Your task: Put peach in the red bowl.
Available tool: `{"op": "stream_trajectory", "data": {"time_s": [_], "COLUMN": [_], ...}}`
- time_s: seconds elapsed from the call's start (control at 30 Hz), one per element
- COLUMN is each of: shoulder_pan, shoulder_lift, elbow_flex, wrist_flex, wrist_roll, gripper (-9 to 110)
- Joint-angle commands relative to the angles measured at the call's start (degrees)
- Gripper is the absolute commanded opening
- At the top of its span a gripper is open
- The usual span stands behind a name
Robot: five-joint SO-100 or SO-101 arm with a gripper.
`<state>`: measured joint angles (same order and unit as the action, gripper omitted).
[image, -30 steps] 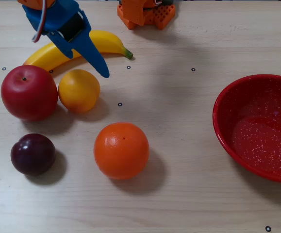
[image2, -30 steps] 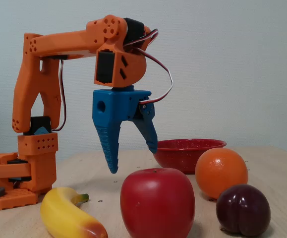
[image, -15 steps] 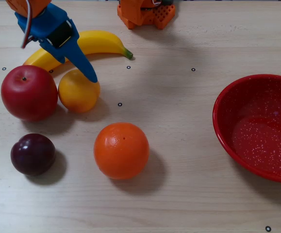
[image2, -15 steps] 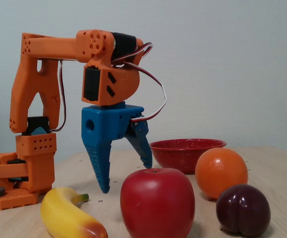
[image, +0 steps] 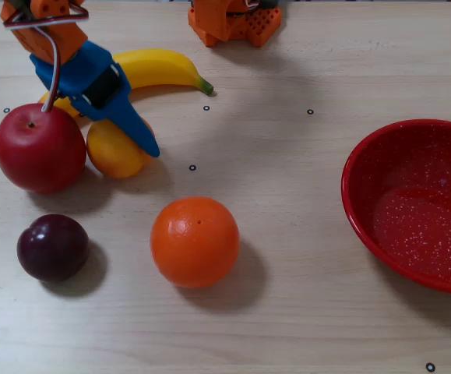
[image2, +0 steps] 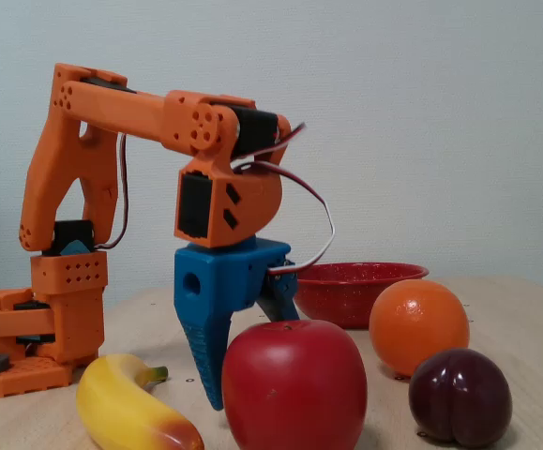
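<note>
Peach (image: 110, 149) sits on the surface touching the right flank of the apple (image: 40, 147) in the top-down fixed view, banana (image: 143, 70) just behind it. The fingers (image: 135, 140) are spread and down around the peach: one blue finger lies across its right side, the other is hidden under the blue body toward the apple, so it looks like a straddle, not yet a closed grip. The grasp hinges on that apple-side gap: the peach is pressed against the apple, so the hidden finger has little room.

The top-down fixed view gives the layout; the red bowl (image: 412, 204) is well to the right of the apple, past the orange (image: 195, 241). The low side fixed view shows finger height instead: tips (image2: 217, 392) near the surface, apple (image2: 293, 384) blocking the peach entirely, bowl (image2: 357, 286) behind.
</note>
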<state>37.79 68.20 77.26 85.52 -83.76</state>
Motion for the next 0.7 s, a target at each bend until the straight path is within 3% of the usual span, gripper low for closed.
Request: {"op": "stream_trajectory", "data": {"time_s": [0.0, 0.67], "shoulder_pan": [-1.58, -4.13], "shoulder_lift": [2.29, 1.05], "elbow_flex": [-2.72, -1.41], "wrist_flex": [-1.14, -3.52], "wrist_roll": [0.88, 3.08], "gripper": [40, 39]}}
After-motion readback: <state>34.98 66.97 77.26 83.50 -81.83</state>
